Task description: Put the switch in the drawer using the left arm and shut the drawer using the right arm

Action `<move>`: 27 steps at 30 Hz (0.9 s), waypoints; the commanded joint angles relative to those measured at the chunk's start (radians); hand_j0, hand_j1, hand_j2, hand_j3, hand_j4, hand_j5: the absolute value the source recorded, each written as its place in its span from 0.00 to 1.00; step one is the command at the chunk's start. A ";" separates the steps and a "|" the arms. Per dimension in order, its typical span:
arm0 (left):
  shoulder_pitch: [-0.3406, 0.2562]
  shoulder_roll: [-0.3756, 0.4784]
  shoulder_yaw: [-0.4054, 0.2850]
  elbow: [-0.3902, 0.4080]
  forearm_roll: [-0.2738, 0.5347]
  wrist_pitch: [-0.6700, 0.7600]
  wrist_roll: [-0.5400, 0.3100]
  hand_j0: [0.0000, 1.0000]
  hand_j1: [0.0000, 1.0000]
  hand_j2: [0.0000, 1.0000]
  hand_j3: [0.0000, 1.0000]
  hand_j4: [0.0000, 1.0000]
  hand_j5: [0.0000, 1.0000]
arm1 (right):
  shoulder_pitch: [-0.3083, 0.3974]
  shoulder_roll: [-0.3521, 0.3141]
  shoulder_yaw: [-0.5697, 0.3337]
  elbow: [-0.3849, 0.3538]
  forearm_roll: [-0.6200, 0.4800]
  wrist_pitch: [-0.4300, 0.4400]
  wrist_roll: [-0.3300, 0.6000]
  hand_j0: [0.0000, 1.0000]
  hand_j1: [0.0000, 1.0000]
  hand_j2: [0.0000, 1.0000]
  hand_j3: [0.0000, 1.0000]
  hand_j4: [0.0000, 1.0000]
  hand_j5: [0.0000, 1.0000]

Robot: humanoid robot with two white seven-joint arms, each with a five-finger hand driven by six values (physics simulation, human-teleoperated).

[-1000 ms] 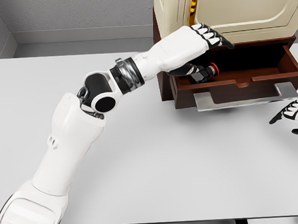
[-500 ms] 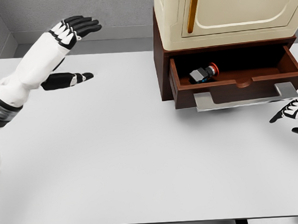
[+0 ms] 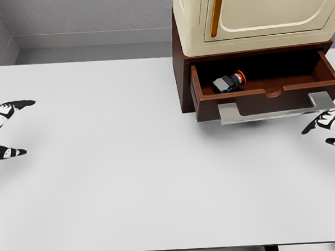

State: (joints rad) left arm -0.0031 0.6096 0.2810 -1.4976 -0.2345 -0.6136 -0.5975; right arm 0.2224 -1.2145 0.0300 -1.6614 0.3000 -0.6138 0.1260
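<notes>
Inside the open drawer (image 3: pixel 266 78), near its left wall, the switch (image 3: pixel 229 82) is lying on its side. The left hand (image 3: pixel 2 128) is sitting at the table's (image 3: pixel 131 178) left edge, fingers spread and empty. The right hand (image 3: pixel 329 128) is hovering at the right edge, just below the metal handle (image 3: pixel 276 109), fingers relaxed, holding nothing. A push landing off-centre on the drawer's right end risks jamming it askew.

I see a dark brown drawer (image 3: pixel 267 95) with silver handle (image 3: pixel 276 109), a black, red-capped switch (image 3: pixel 229 82), cream cabinet (image 3: pixel 263 13), white desk (image 3: pixel 130 172).
</notes>
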 commanded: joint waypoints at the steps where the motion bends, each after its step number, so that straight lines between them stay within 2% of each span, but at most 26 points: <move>1: 0.000 -0.001 0.004 -0.016 0.020 0.003 -0.013 1.00 1.00 1.00 1.00 1.00 1.00 | -0.003 0.009 0.002 -0.006 -0.029 0.003 -0.005 0.67 0.67 0.67 0.67 0.67 0.67; 3: 0.000 -0.001 0.004 -0.018 0.020 0.003 -0.013 1.00 1.00 1.00 1.00 1.00 1.00 | -0.035 0.024 0.030 -0.024 -0.027 0.003 -0.005 0.67 0.67 0.67 0.67 0.67 0.67; 5: 0.002 -0.001 0.003 -0.018 0.020 0.003 -0.013 1.00 1.00 1.00 1.00 1.00 1.00 | -0.103 0.036 0.096 -0.015 -0.027 0.003 -0.005 0.67 0.67 0.67 0.67 0.67 0.67; 7: 0.000 -0.002 0.003 -0.018 0.020 0.003 -0.013 1.00 1.00 1.00 1.00 1.00 1.00 | -0.130 0.041 0.120 -0.001 -0.027 0.003 -0.005 0.67 0.67 0.67 0.67 0.67 0.67; 17: -0.002 -0.019 0.004 -0.013 0.020 0.003 -0.013 1.00 1.00 1.00 1.00 1.00 1.00 | -0.127 0.018 0.125 0.006 -0.027 0.003 -0.008 0.64 0.64 0.64 0.64 0.64 0.64; 23: -0.002 -0.021 0.004 -0.012 0.020 0.003 -0.013 1.00 1.00 1.00 1.00 1.00 1.00 | -0.121 -0.019 0.125 0.063 0.007 0.003 -0.008 0.70 0.70 0.70 0.70 0.70 0.70; 27: -0.005 -0.031 0.004 -0.009 0.020 0.003 -0.013 1.00 1.00 1.00 1.00 1.00 1.00 | -0.109 -0.033 0.125 0.034 0.011 0.003 -0.006 0.73 0.73 0.73 0.73 0.73 0.73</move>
State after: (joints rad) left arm -0.0077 0.5839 0.2853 -1.5073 -0.2227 -0.6137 -0.6113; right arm 0.1196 -1.2365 0.1546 -1.6186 0.3147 -0.6117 0.1195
